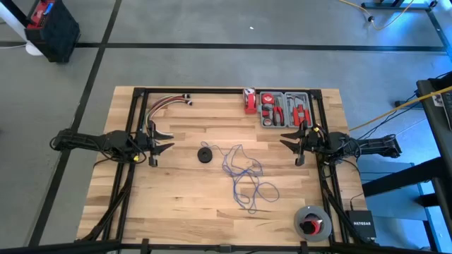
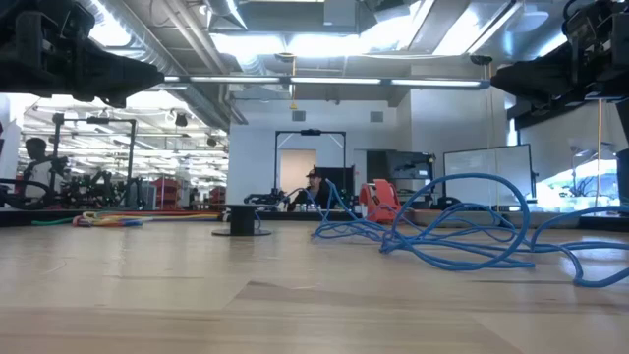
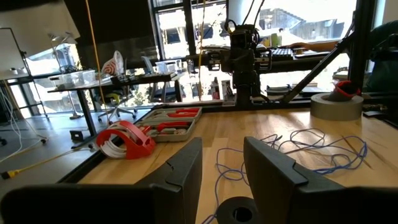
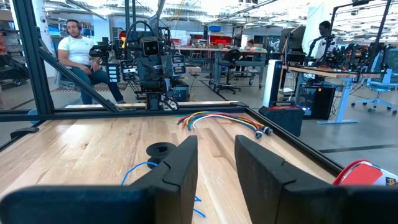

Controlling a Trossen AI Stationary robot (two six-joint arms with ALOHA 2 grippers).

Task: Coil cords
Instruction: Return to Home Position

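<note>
The thin blue-violet cord [image 1: 244, 173] lies in loose, tangled loops on the middle of the wooden table; it also shows in the low view [image 2: 462, 236], the left wrist view [image 3: 298, 149] and the right wrist view [image 4: 140, 171]. My left gripper [image 1: 161, 144] hovers open at the table's left, above the wood, pointing toward the cord. My right gripper [image 1: 291, 146] hovers open at the right, facing it. Both are empty.
A small black round disc [image 1: 205, 155] stands left of the cord. A bundle of red, yellow and white wires [image 1: 166, 104] lies at the far left. A red tape dispenser [image 1: 249, 100] and a tool tray [image 1: 284, 108] are at the far edge. A tape roll [image 1: 312, 222] sits near right.
</note>
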